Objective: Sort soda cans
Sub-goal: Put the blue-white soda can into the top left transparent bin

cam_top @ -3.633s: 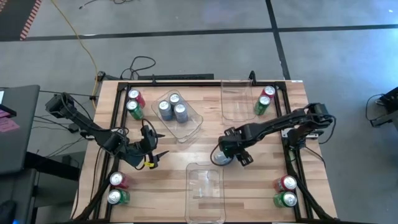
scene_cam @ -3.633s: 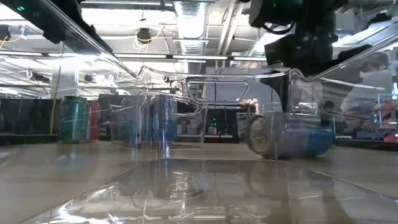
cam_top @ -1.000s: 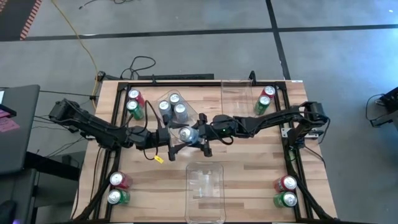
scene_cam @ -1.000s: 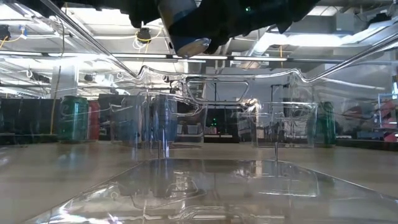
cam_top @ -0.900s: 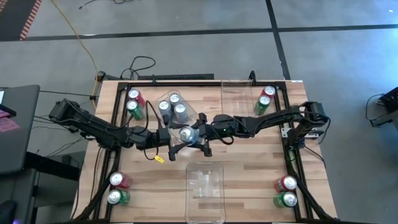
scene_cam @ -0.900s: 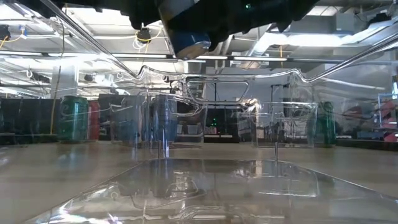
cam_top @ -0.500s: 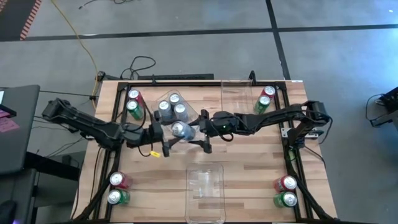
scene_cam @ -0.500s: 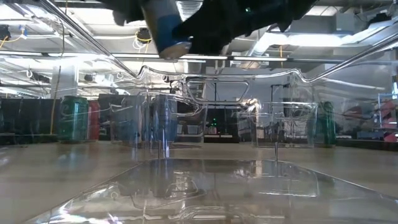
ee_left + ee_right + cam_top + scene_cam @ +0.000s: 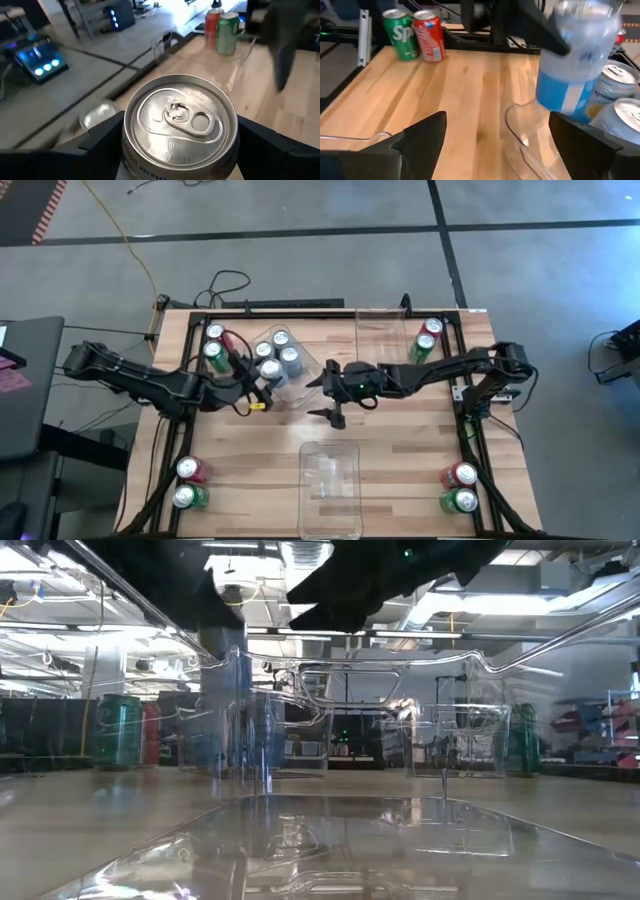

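soda cans number twelve: four silver-blue, four red, four green. the left gripper clasps a silver-blue can by its sides, top upward, over the near edge of the tilted clear bin at the back left, where three more silver-blue cans stand close together. the left arm reaches in low from the table's left edge, stretched toward the middle. the right arm reaches from the right edge across the table, its right gripper just beside that bin with the fingers spread wide and holding nothing. in the right wrist view the carried can shows as a blurred silver-and-blue cylinder above the bin's rim. each corner keeps one red and one green can side by side, as with the back-left pair. three clear bins are counted in all: the tilted one, one at the back right, and one at the front centre.
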Controlling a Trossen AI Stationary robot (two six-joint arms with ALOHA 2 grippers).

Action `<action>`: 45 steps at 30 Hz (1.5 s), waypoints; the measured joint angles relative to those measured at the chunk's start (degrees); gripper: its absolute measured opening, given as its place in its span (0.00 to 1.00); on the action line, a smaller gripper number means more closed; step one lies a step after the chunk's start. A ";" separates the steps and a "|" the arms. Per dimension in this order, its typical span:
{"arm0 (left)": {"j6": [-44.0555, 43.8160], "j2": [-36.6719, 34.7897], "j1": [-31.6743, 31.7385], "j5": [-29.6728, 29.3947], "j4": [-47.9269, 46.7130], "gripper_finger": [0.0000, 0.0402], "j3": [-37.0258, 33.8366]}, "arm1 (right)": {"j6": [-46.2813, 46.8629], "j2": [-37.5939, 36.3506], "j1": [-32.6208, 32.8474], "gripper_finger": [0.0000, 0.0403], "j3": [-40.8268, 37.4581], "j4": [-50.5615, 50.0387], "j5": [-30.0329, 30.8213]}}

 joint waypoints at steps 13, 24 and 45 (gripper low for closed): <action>-6.05 1.08 2.23 -5.02 11.83 0.75 -10.69 | -0.19 0.04 -0.21 0.91 0.00 0.34 0.09; -7.73 7.96 4.78 -4.89 12.73 0.75 -10.73 | -1.36 0.04 -1.20 0.91 0.00 0.79 0.11; -8.12 9.38 10.29 1.05 12.23 0.83 -10.73 | -4.28 0.11 -1.63 0.91 0.00 0.26 -0.42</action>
